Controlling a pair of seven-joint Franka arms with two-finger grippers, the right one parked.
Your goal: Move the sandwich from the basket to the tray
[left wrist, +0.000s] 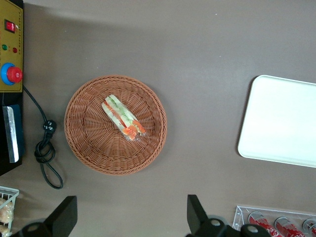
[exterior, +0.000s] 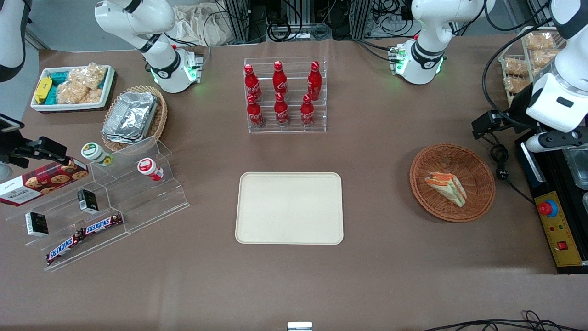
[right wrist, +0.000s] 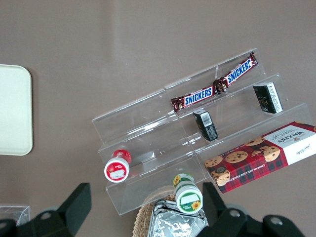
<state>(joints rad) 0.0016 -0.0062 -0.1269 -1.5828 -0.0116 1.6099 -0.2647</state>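
The sandwich (exterior: 446, 188) (left wrist: 123, 118), a wrapped wedge with orange, green and red layers, lies inside the reddish-brown wicker basket (exterior: 477, 165) (left wrist: 91, 148). The cream tray (exterior: 289, 208) (left wrist: 281, 118) sits flat on the table beside the basket, toward the parked arm's end, with nothing on it. My left gripper (exterior: 488, 131) (left wrist: 131, 215) hangs high above the table, a little farther from the front camera than the basket. Its fingers (left wrist: 196, 212) are open wide with only bare table between them.
A clear rack of red cola bottles (exterior: 285, 94) stands farther from the front camera than the tray. A black control box with a red stop button (exterior: 546, 209) and a looped cable (exterior: 500, 161) lie beside the basket at the working arm's end.
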